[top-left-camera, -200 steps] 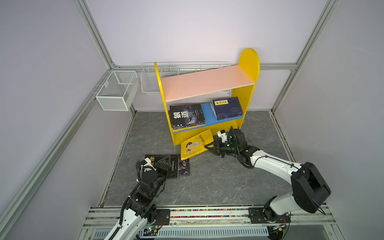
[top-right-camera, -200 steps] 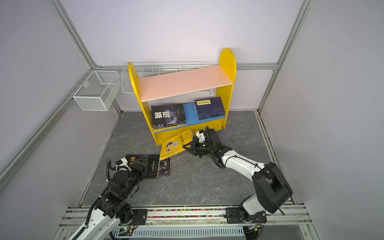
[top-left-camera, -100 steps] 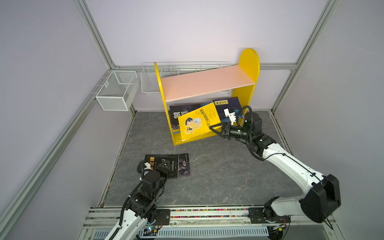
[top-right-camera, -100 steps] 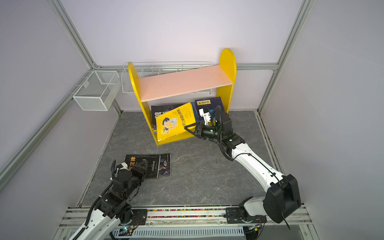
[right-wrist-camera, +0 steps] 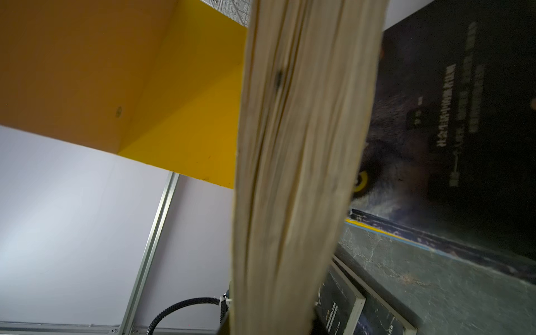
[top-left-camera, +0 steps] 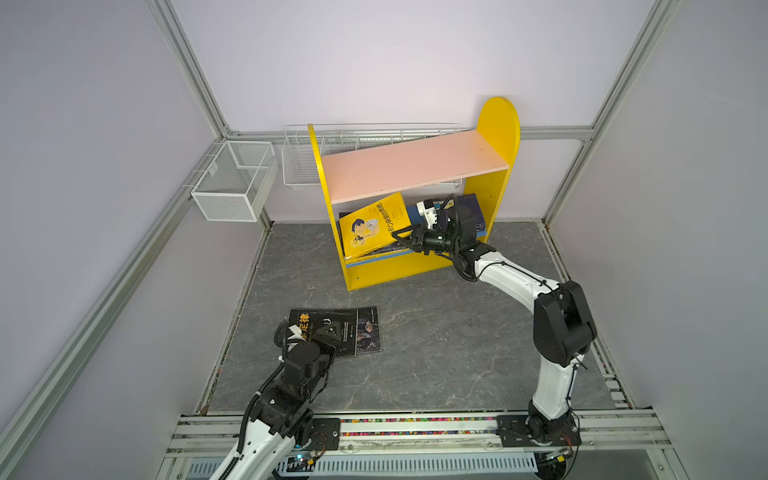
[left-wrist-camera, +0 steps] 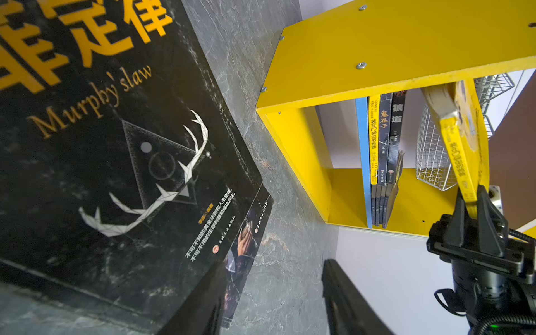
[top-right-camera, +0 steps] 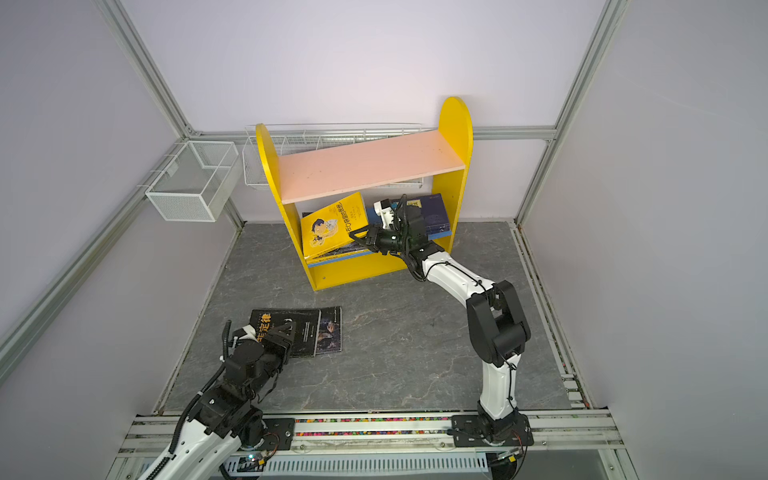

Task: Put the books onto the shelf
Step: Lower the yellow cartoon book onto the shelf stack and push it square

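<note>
Left arm folded low, left hand (top-left-camera: 327,332) held with fingers parted, right arm stretched forward, elbow raised, right hand (top-left-camera: 402,239) held level, fingers pinched closed.

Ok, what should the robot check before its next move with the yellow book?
Right fingers pinch the yellow cartoon book: ok.
Book reaches in under the pink upper board: ok.
Book lies flat on the stacked books: not ok, tilted.
Left fingers open, holding nothing: ok.
Murphy's law book shelved: not ok, on the table.
Room beside the navy books: cannot tell.
</note>
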Robot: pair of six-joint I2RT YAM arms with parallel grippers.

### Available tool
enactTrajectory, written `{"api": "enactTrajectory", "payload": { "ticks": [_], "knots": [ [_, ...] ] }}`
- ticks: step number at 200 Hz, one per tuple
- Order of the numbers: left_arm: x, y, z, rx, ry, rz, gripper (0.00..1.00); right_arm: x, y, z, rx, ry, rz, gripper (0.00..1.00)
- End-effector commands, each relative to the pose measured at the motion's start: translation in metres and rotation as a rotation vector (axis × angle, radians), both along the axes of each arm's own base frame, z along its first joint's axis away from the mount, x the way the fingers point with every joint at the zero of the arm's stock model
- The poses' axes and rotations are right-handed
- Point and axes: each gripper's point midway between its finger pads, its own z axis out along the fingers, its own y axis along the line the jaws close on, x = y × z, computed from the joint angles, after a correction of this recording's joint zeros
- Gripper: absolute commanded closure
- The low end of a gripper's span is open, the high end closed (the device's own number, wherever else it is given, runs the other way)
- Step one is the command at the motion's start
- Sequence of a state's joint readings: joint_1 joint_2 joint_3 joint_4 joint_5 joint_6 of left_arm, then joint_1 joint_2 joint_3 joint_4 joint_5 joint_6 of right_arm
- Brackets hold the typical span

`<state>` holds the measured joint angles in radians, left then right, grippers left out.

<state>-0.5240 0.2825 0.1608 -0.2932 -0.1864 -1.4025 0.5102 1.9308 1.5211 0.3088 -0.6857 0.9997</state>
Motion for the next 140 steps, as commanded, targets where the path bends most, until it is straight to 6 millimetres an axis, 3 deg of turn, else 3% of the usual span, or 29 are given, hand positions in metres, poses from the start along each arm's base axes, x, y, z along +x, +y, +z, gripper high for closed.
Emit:
{"api": "enactTrajectory", "payload": {
  "ticks": [1,55,91,140],
  "knots": [
    [-0.003,0.003,-0.002,0.008,0.010,0.008,0.46,0.002,0.000,0.063,0.130,-0.168,0.015,0.93],
    [-0.006,0.002,-0.009,0.010,0.028,-0.003,0.46,0.022,0.007,0.047,0.140,-0.124,-0.003,0.93],
    [-0.006,0.003,-0.010,0.010,0.031,0.001,0.47,0.035,0.012,0.019,0.082,-0.047,-0.014,0.93],
    [-0.006,0.004,-0.013,0.008,0.040,0.006,0.47,0.036,0.014,-0.015,-0.008,0.062,-0.011,0.92]
  ]
}}
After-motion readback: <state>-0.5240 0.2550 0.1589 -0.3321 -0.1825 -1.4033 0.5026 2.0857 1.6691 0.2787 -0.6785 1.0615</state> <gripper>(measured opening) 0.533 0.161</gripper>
